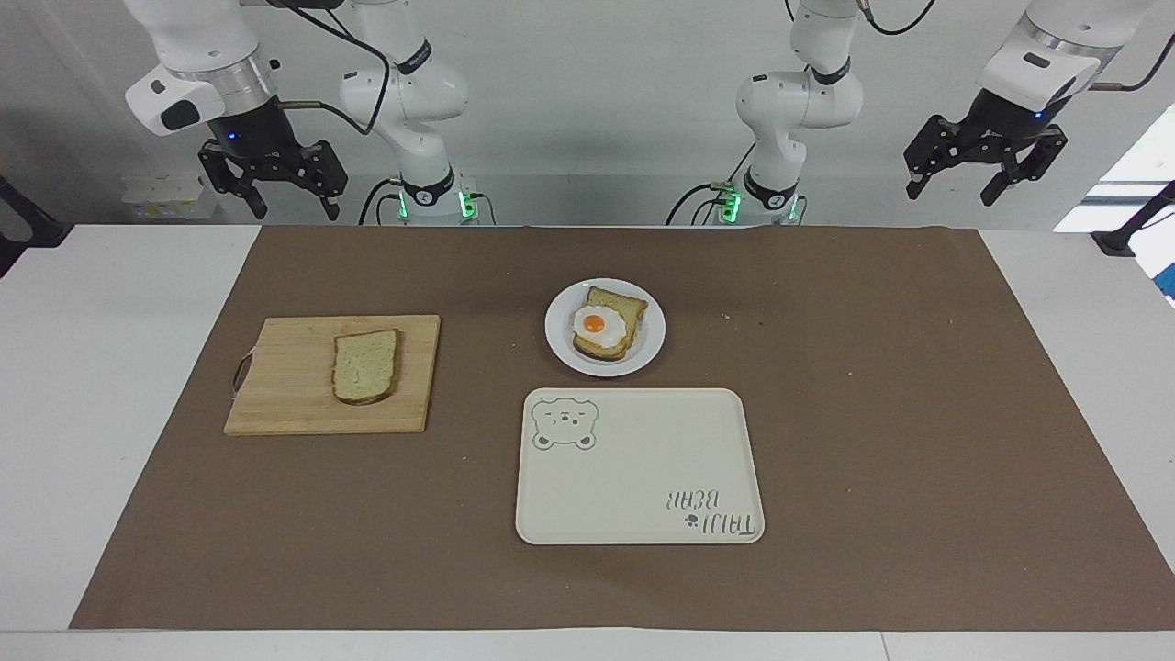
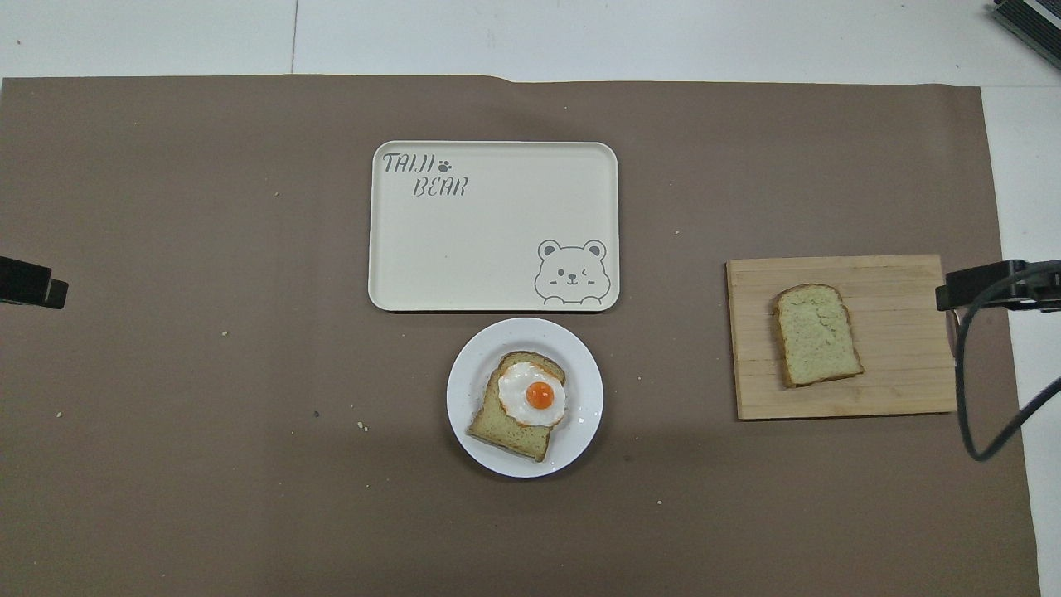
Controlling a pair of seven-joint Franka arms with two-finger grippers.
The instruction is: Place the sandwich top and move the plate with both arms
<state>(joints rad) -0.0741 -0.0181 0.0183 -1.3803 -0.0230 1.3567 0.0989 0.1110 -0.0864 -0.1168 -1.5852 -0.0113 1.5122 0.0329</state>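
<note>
The sandwich top [image 1: 365,365] [image 2: 818,334], a bare slice of pale bread with a brown crust, lies flat on a wooden cutting board [image 1: 275,404] [image 2: 895,390] toward the right arm's end of the table. The small white plate [image 1: 562,344] [image 2: 464,390] stands mid-table and carries a bread slice with a fried egg [image 1: 601,323] [image 2: 530,398]. My right gripper [image 1: 294,204] hangs open and empty, high over the table, about halfway out from the robots, on the cutting board's side. My left gripper [image 1: 955,188] hangs open and empty at the same height toward the other end.
A cream rectangular tray with a bear print [image 1: 633,477] [image 2: 497,249] lies just farther from the robots than the plate, a narrow gap between them. Brown paper [image 1: 872,413] covers most of the tabletop, with a few crumbs on it.
</note>
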